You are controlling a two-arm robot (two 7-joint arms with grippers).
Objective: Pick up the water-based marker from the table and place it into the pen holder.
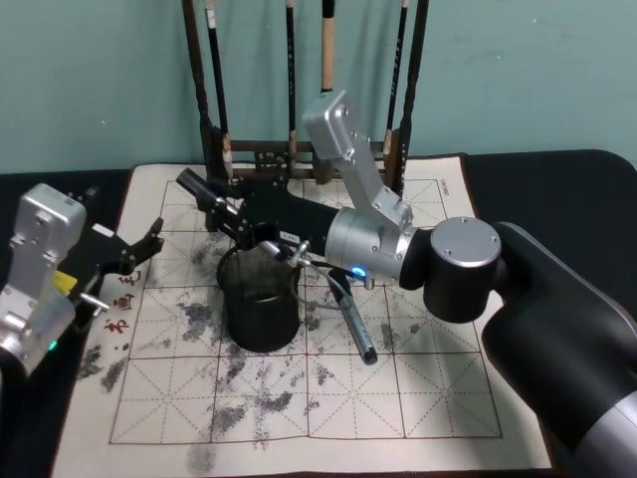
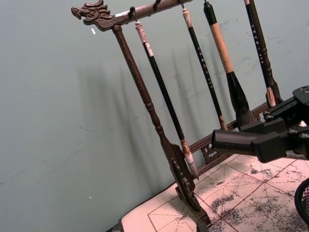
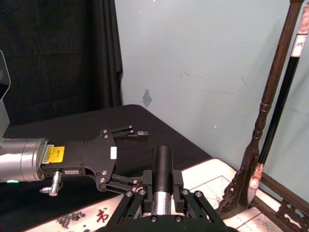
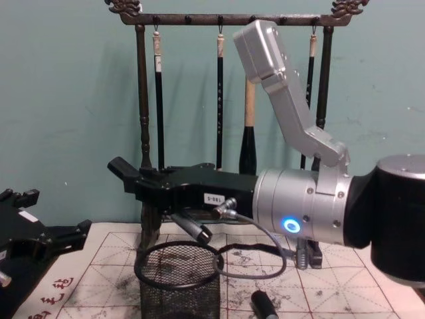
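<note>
Half done, by the look: pinched marker (image 1: 191, 182) aslant in right gripper (image 1: 224, 211), held it just above holder (image 1: 259, 324). Parked left gripper (image 1: 137, 254) at left edge of mat (image 1: 448, 398), fingers spread. Needed next, likely: tip marker upright over rim, lower it inside, let go.

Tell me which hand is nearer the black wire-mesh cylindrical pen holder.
Right. The right hand hovers just above the black mesh pen holder, holding a black marker; the left hand sits open, well off to the holder's left.
</note>
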